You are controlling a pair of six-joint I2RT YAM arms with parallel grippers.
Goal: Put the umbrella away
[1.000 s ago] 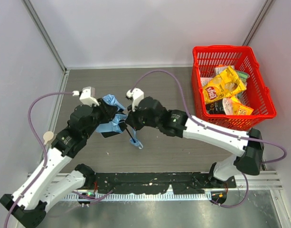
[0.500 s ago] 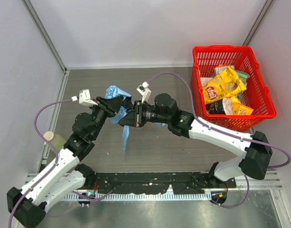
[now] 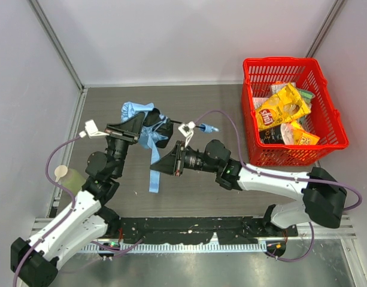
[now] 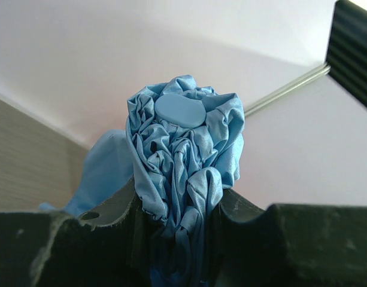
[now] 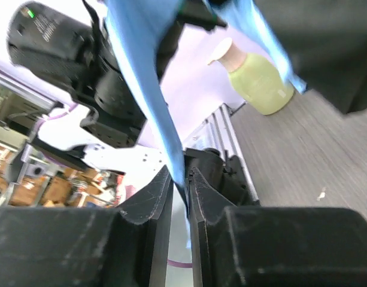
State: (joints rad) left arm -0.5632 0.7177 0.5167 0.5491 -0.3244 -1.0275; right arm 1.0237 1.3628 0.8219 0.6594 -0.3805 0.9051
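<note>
We now hold the umbrella (image 3: 148, 128) raised, a little left of centre.
Our left gripper (image 4: 177, 209) clamps its bunched canopy (image 4: 183, 149); our right gripper (image 5: 182, 185) has moved nearer, to the dangling strap (image 3: 153, 173), fingers barely apart; we cannot tell whether it pinches. Strapping looks next.

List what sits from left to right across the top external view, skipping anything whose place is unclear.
Pale green bottle → left gripper → right gripper → umbrella's handle → red basket.
</note>
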